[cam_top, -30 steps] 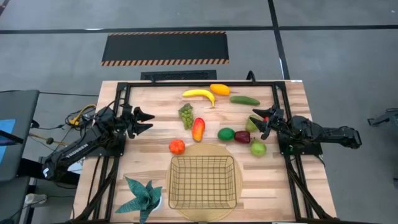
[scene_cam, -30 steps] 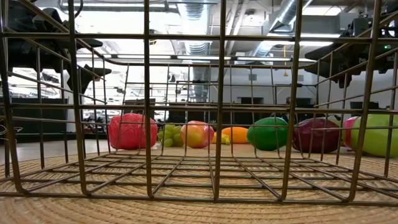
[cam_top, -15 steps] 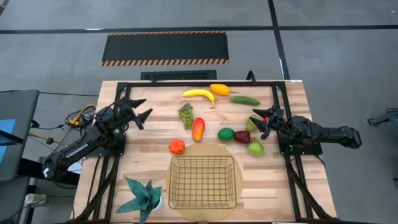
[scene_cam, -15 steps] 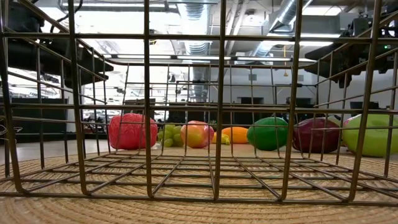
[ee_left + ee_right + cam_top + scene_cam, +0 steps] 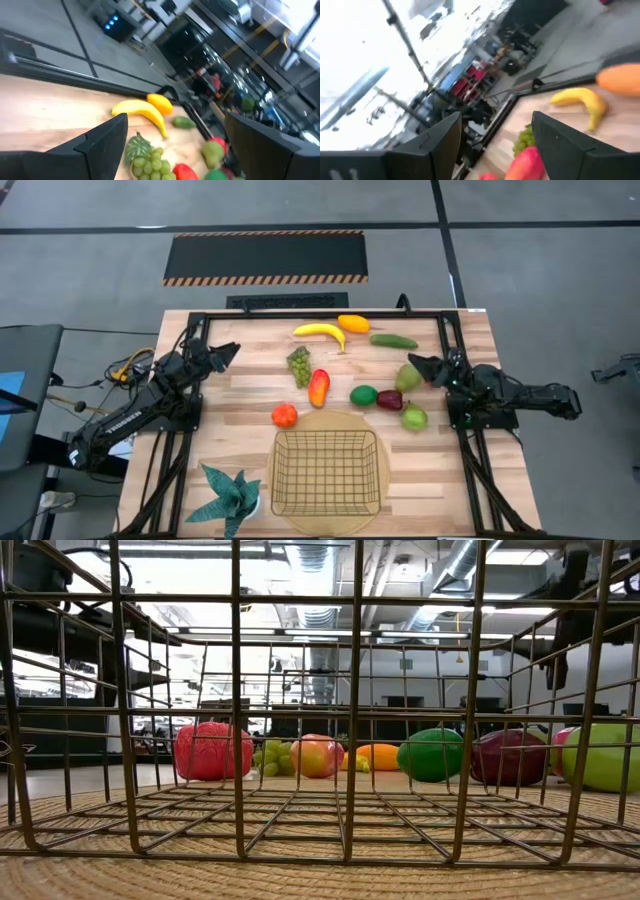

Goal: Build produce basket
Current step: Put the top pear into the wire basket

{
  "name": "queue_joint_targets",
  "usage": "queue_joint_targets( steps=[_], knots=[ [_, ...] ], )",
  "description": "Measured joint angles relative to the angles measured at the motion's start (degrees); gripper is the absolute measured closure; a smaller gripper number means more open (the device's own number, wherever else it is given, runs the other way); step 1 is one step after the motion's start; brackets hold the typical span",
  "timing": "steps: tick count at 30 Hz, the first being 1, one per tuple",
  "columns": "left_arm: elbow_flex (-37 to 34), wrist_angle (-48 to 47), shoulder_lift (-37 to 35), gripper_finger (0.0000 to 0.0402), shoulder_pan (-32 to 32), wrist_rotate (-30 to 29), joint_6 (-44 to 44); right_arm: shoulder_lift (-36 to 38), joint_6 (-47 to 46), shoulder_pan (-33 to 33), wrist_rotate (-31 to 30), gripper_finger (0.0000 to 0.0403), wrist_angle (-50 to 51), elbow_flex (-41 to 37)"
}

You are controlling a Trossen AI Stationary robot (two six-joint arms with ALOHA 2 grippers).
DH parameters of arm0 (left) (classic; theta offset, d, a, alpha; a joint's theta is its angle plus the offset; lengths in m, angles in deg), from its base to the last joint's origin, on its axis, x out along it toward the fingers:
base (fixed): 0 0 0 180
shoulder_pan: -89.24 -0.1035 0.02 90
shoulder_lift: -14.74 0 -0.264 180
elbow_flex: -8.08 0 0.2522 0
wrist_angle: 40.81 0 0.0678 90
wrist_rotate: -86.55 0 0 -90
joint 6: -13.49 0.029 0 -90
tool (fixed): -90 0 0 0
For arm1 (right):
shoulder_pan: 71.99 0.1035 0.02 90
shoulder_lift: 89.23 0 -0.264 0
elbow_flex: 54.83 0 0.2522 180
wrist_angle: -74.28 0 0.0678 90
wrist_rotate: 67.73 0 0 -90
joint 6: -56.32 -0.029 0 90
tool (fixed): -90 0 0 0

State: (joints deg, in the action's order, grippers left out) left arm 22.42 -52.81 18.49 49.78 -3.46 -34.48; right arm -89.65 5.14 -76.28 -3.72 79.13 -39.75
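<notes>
The basket sits empty at six o'clock on the desk; the fruit lies spread from centre to twelve; my left pincer gapes wide and right pincer gapes partway, both holding nothing; I judge picking hasn't begun; next I must descend over one piece.

The basket sits on a round mat at the near middle of the table, with a plant just to its left. Beyond it lie the tomato, mango and grapes to the left, the lime, apples and pear to the right. The banana and cucumber lie along the far edge.
</notes>
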Motion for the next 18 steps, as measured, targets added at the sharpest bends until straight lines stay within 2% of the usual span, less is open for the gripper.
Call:
queue_joint_targets(
  steps=[4, 7, 10, 14, 18],
  knots=[
    [0.0, -0.1, 0.0, 0.0082, 0.0, -1.3, -2.3, 0.0, -2.6, -0.7, -6.1, 0.0143, -0.6, 0.0],
    [0.0, -0.4, 0.3, 0.0082, 0.0, -1.6, -5.9, 0.0, 1.5, -2.1, -6.3, 0.0143, -5.9, 0.5],
    [0.0, 0.1, 0.4, 0.0082, 0.0, 0.7, -11.5, 0.0, 4.6, -4.4, -7.2, 0.0143, -5.9, 3.5],
    [0.4, 5.8, 0.3, 0.0082, 0.0, 7.0, -16.0, -1.7, 10.8, -7.0, -2.8, 0.0143, -1.5, 11.6],
    [5.3, 6.9, 1.0, 0.0082, 0.0, 8.6, -14.3, -8.6, 18.1, -8.3, -2.5, 0.0143, 11.9, 24.7]
  ],
)
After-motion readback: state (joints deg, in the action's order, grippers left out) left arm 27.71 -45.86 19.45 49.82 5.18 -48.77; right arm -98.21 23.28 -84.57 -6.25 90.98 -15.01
